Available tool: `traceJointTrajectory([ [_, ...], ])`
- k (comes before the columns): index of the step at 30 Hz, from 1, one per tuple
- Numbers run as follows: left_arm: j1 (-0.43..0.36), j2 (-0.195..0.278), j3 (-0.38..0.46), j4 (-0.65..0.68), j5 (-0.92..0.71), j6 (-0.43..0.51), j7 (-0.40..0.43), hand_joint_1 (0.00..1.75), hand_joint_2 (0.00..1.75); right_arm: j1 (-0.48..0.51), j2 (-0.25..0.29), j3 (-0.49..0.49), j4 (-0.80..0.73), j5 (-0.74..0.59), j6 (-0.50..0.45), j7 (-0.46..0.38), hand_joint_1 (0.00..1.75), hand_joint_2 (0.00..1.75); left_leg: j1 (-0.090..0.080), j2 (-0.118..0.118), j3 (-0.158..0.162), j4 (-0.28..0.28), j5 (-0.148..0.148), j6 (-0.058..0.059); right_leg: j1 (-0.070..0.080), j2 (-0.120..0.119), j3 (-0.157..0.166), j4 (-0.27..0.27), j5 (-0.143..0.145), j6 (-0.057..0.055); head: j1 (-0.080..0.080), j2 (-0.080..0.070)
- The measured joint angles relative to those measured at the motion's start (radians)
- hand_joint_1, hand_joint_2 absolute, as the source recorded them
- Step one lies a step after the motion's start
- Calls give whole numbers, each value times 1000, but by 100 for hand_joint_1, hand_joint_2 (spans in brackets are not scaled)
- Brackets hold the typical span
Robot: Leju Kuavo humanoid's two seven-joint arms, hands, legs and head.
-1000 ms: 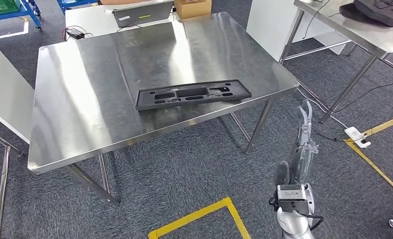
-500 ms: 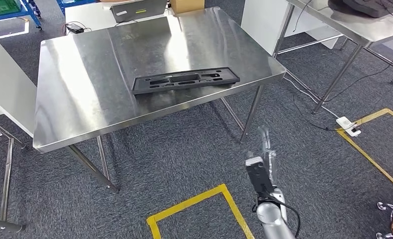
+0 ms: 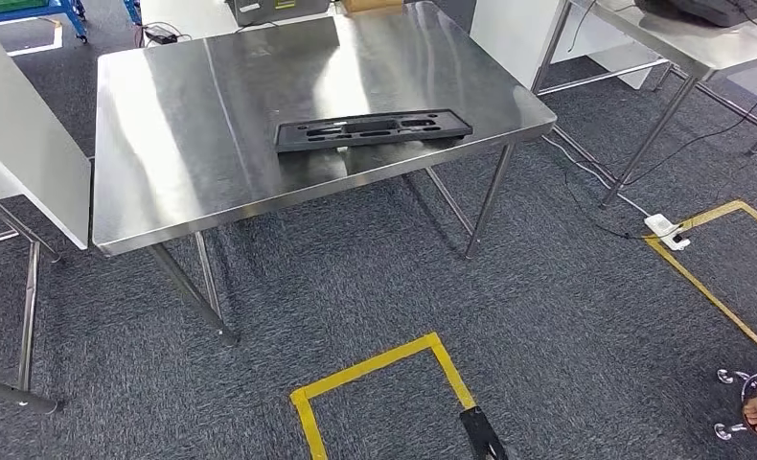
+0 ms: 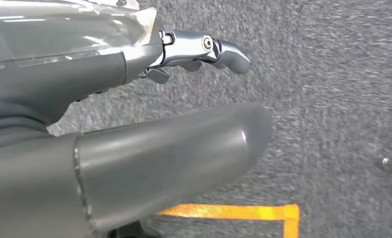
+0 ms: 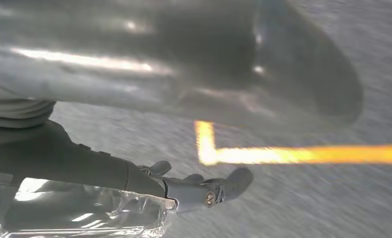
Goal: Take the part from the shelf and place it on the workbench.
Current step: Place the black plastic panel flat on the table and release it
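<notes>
Now the long black moulded plastic part [image 3: 373,129] lies flat near the front edge of the stainless-steel workbench [image 3: 183,144]; the left hand [image 4: 134,134] and right hand [image 5: 149,99] hang over carpet, fingers spread, holding nothing.

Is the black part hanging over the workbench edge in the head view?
No. The black part lies flat and wholly on the workbench, near its front-right edge but inside it.

I see the steel workbench [image 3: 212,125] on grey carpet floor [image 3: 375,278]. The black part [image 3: 373,129] lies flat on it, near its front right edge. Yellow tape outline [image 3: 379,374] on the floor in front of the bench.
</notes>
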Motion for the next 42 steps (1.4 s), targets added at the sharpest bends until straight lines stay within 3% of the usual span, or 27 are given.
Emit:
traceJointTrajectory([
  [1,1,0,3,4,-2,9,11,0,0,4,-1,-2,25,1,1,8,0,0,-5,0,-3,-8,3,10,2,1,-3,-2,6,9,1,0],
  [4,7,-1,15,20,-7,34,40,0,0,26,-8,-15,125,-1,1,27,0,0,-19,12,-53,-21,49,59,1,9,-92,215,-114,21,7,0],
  [5,8,-1,17,23,-7,38,44,0,0,30,-10,-19,144,-3,1,29,0,0,-21,16,-69,-22,64,66,-1,12,-109,284,-159,21,8,0],
  [6,9,-2,19,24,-5,42,48,0,0,32,-11,-20,151,-5,0,32,0,0,-23,17,-75,-22,69,65,0,12,-82,264,-156,27,8,0],
  [8,10,-3,25,26,1,51,56,0,0,34,-12,-25,162,-13,-6,35,0,0,-25,22,-78,-21,76,61,1,5,24,122,-124,36,8,0],
  [10,11,-4,33,27,5,57,59,0,0,34,-12,-32,168,-21,-14,32,0,0,-30,27,-76,-19,81,54,9,-4,100,-5,-98,29,7,0],
  [11,11,-4,37,28,5,59,60,0,0,35,-11,-36,170,-24,-18,28,0,0,-32,30,-75,-18,83,50,12,-5,112,-31,-92,22,7,0],
  [13,11,-4,42,29,6,63,63,0,0,38,-10,-44,176,-29,-26,15,0,0,-32,36,-76,-19,88,40,12,3,108,-36,-84,7,7,0],
  [15,11,-4,45,30,6,65,66,0,0,39,-9,-51,180,-31,-34,2,0,0,-28,29,-87,2,68,27,4,7,108,-40,-73,-11,6,0],
  [16,11,-4,47,30,6,66,67,0,0,39,-8,-54,182,-31,-37,-4,0,0,-25,23,-103,38,39,21,-1,9,107,-42,-67,-20,6,0],
  [18,12,-5,53,31,6,67,69,0,0,40,-5,-60,184,-32,-40,-10,0,0,-20,12,-153,162,-36,9,-2,13,98,-41,-59,-29,5,0],
  [20,13,-5,57,31,6,70,70,0,0,43,-4,-66,188,-32,-41,-13,0,0,-15,10,-187,255,-69,1,-1,19,91,-38,-55,-29,5,0],
  [21,13,-5,59,31,6,72,70,0,0,43,-4,-68,190,-32,-41,-17,0,0,-11,10,-180,252,-57,-1,-2,23,88,-35,-54,-27,5,0],
  [22,14,-5,61,32,6,73,70,0,0,44,-3,-70,191,-34,-41,-23,0,0,-8,8,-154,210,-29,-2,-3,28,86,-32,-54,-26,5,0],
  [24,14,-5,64,32,5,76,71,0,0,42,-2,-74,192,-40,-41,-38,0,0,-1,-13,-81,76,28,-1,-1,40,82,-25,-54,-23,5,0],
  [26,14,-6,66,32,2,76,72,0,0,38,1,-78,192,-48,-41,-54,0,0,0,-36,-43,-2,45,4,2,51,71,-20,-51,-11,6,0],
  [28,15,-6,67,32,0,76,73,0,0,39,2,-86,192,-56,-41,-69,0,0,-7,-34,-45,-11,45,15,3,63,59,-21,-43,6,6,0],
  [30,15,-8,67,33,-4,75,72,0,0,41,2,-96,193,-65,-41,-82,0,0,-8,-18,-47,-22,56,34,1,60,44,-5,-50,15,6,0],
  [32,15,-9,67,33,-7,74,69,0,0,42,3,-104,194,-72,-39,-94,0,0,-7,1,-50,-33,67,50,2,44,-1,83,-98,9,9,0],
  [34,16,-8,67,33,-10,74,65,0,0,44,3,-113,194,-78,-37,-102,0,0,-10,19,-57,-33,70,55,2,34,-64,219,-156,4,12,0],
  [35,17,-8,67,33,-12,74,63,0,0,46,3,-117,195,-80,-37,-104,0,0,-11,28,-60,-33,71,55,2,33,-82,262,-170,7,12,0],
  [36,17,-8,67,33,-14,74,61,0,0,48,3,-120,196,-82,-37,-106,0,0,-12,36,-61,-33,72,55,2,31,-79,269,-169,14,12,0],
  [37,17,-9,67,34,-16,74,60,0,0,50,3,-122,196,-83,-37,-107,0,0,-12,43,-61,-32,73,54,1,27,-55,234,-153,22,12,0],
  [39,17,-10,67,34,-17,74,58,0,0,51,2,-125,197,-83,-37,-109,0,0,-14,56,-60,-31,74,49,-1,2,30,84,-105,35,12,0],
  [41,16,-9,67,34,-18,74,57,0,0,48,2,-128,197,-81,-37,-111,0,0,-19,68,-59,-29,74,39,2,-17,79,-18,-75,28,11,0],
  [42,16,-9,67,35,-18,74,56,0,0,48,3,-129,198,-81,-37,-112,0,0,-22,73,-59,-28,74,33,5,-19,83,-33,-72,21,11,0],
])
